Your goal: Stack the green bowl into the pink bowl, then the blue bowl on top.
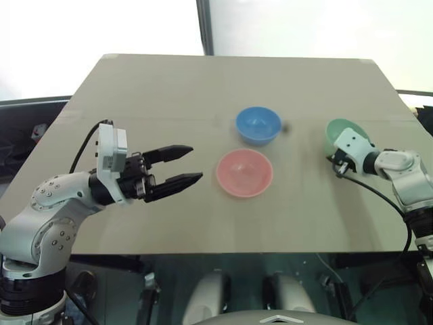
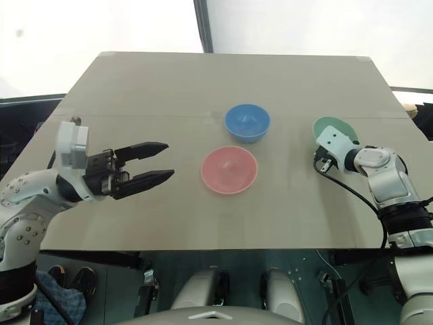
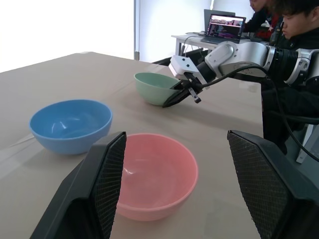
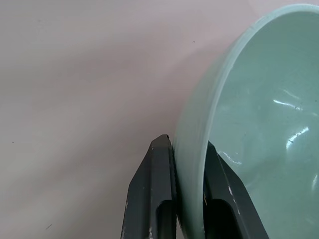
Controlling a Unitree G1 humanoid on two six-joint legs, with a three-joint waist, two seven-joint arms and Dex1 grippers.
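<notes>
A broad tan surface (image 1: 169, 88) fills the scene, with bare room behind and left of the bowls. The small round mint-green plastic bowl (image 1: 336, 131) sits tilted near the right edge, its rim pinched between the fingers of the right hand (image 4: 188, 149), one inside and one outside. The head views hide that grip behind the wrist. The left hand (image 1: 186, 166) hovers wide, holding nothing, beside the salmon-pink plastic bowl (image 1: 244, 173). The sky-blue plastic bowl (image 1: 258, 124) stands just behind it.
</notes>
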